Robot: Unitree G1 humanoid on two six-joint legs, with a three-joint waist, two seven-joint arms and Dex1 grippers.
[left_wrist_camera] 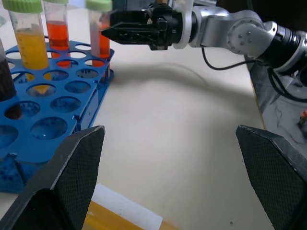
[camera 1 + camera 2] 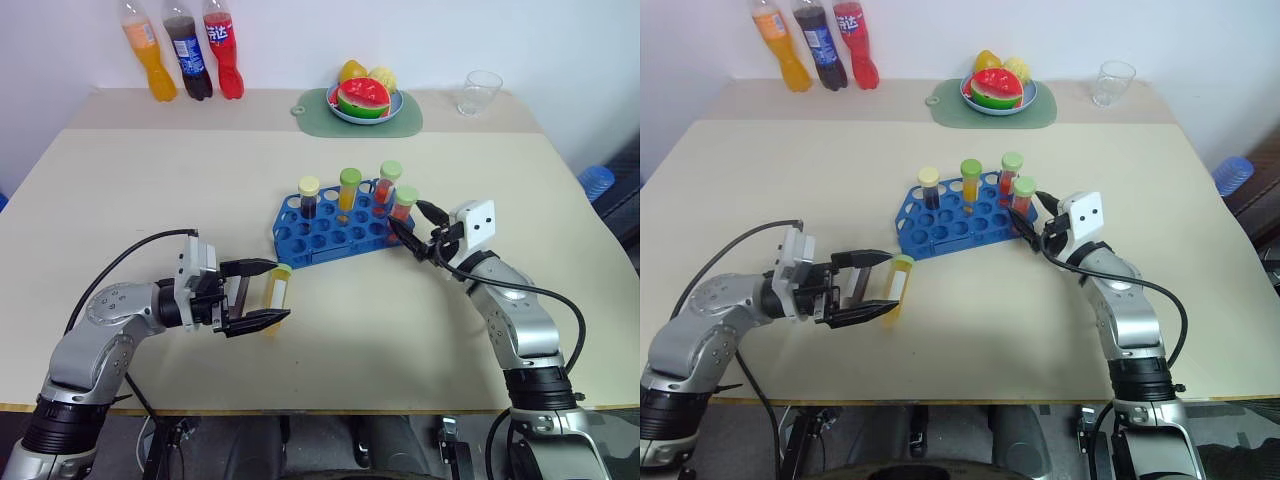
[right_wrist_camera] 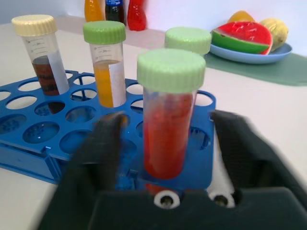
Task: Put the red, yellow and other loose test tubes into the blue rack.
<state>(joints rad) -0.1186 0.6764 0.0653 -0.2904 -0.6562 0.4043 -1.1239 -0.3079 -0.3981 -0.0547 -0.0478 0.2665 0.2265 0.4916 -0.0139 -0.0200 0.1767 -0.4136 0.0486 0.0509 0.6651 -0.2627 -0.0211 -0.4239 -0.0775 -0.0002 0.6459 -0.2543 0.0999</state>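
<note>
The blue rack (image 2: 335, 232) stands mid-table. Upright in it are a dark brown tube (image 2: 309, 197), a yellow tube (image 2: 349, 190) and two red tubes (image 2: 388, 182), all capped. My right gripper (image 2: 408, 217) is open at the rack's near right corner. Its fingers (image 3: 108, 143) stand either side of the nearer red tube (image 3: 168, 129), with gaps showing on both sides. A loose yellow tube (image 2: 279, 291) with a white label lies on the table. My left gripper (image 2: 266, 294) is open, and that tube lies at its fingertips.
Three soda bottles (image 2: 185, 50) stand at the back left. A fruit plate (image 2: 396, 104) on a green mat (image 2: 410, 118) and a clear glass (image 2: 480, 92) stand along the back. The table's near edge runs beneath both arms.
</note>
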